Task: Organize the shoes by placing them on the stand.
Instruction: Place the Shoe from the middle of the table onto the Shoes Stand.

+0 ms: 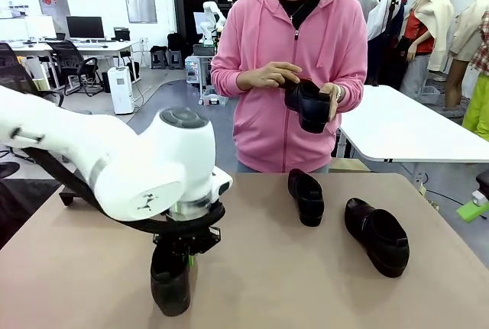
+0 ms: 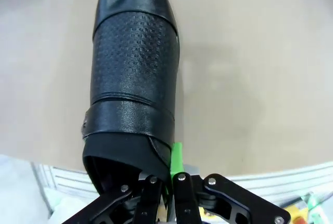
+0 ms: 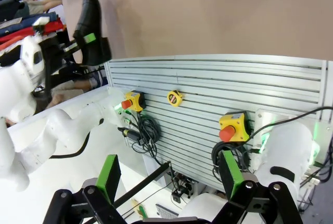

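L gripper (image 1: 188,259) sits at the near-left part of the tan table (image 1: 267,295). It is clamped on the heel collar of a glossy black leather loafer w/ thick sole (image 1: 170,287). In the left wrist view one finger is inside the shoe opening and the green pad (image 2: 176,156) is outside, so the jaws are closed on the collar wall. The toe points away from the gripper and the upper has a perforated texture. Can't tell if the sole rests on the table or hangs just off it.

R gripper (image 3: 170,180) is off the table's near side, fingers spread wide w/ nothing between them. It faces a white slatted panel (image 3: 218,78) under the table's near edge, which carries yellow boxes w/ red buttons (image 3: 233,128).

A second loafer (image 1: 307,195) lies right of table centre. A third loafer (image 1: 377,236) is further right, near it but not touching.

At the table's far edge a person in a pink hoodie (image 1: 263,127) holds a fourth loafer (image 1: 309,104) in both hands, above the tabletop.

Beyond the far side are a grey floor, a white table (image 1: 405,127) to the right and office desks w/ monitors (image 1: 84,27) to the left.
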You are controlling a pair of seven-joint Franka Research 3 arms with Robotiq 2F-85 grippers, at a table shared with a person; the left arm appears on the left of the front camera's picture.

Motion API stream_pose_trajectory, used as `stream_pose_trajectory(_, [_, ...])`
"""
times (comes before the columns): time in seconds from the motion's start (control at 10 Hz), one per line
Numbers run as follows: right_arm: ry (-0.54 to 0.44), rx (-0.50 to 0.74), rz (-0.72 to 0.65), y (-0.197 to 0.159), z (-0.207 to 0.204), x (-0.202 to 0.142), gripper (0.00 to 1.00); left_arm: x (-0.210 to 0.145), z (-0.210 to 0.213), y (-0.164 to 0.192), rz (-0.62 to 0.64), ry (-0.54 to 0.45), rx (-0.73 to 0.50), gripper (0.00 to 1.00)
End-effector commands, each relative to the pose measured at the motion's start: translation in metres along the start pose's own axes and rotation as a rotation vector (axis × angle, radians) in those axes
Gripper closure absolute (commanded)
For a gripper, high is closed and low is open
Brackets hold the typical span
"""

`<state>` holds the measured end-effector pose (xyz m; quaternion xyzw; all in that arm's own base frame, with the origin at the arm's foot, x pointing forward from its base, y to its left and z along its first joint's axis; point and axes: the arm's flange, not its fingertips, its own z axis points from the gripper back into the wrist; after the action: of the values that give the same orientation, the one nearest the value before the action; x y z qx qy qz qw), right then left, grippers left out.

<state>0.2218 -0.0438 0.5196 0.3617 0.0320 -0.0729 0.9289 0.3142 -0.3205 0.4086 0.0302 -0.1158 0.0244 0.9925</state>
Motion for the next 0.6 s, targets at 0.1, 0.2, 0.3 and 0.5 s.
stream_pose_trajectory(0.1, [0.001,0.01,0.011,0.001,0.004,-0.001,0.0,-0.021,0.083,0.097,-0.206,-0.131,0.013,1.0])
stream_pose_trajectory(0.2, [0.001,0.01,0.011,0.001,0.004,-0.001,0.0,-0.016,0.09,0.139,-0.302,-0.154,0.094,1.0])
stream_pose_trajectory(0.3, [0.001,0.01,0.011,0.001,0.004,-0.001,0.0,-0.008,0.091,0.173,-0.303,-0.174,0.118,1.0])
stream_pose_trajectory(0.5, [0.001,0.01,0.011,0.001,0.004,-0.001,0.0,0.012,0.085,0.238,-0.258,-0.153,0.057,1.0])
